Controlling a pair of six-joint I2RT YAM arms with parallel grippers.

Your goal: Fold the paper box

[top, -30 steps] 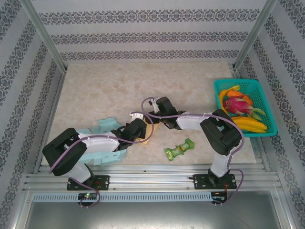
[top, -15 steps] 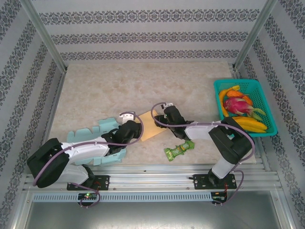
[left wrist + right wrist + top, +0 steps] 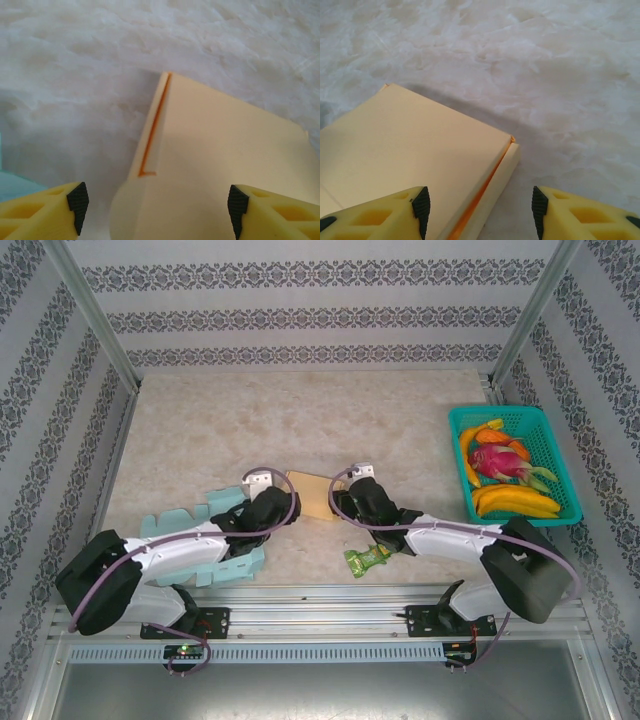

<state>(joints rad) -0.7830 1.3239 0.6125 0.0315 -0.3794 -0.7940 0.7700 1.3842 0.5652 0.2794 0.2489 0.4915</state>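
Paper box [image 3: 312,495]: flat on the tabletop [image 3: 250,420], between both hands.
Left hand [image 3: 156,206]: at its 9 o'clock, wide open, empty, straddling a flap.
Right hand [image 3: 479,207]: at 3 o'clock, open, empty, probably framing the folded edge to press it.

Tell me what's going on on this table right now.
Two robot arms are working on a flat yellow paper box in the middle of the table. The left gripper and the right gripper come at it from opposite sides. Both have their jaws open, with part of the box between the fingers, and neither is clamped on it. A teal cutout sheet lies under the left arm.
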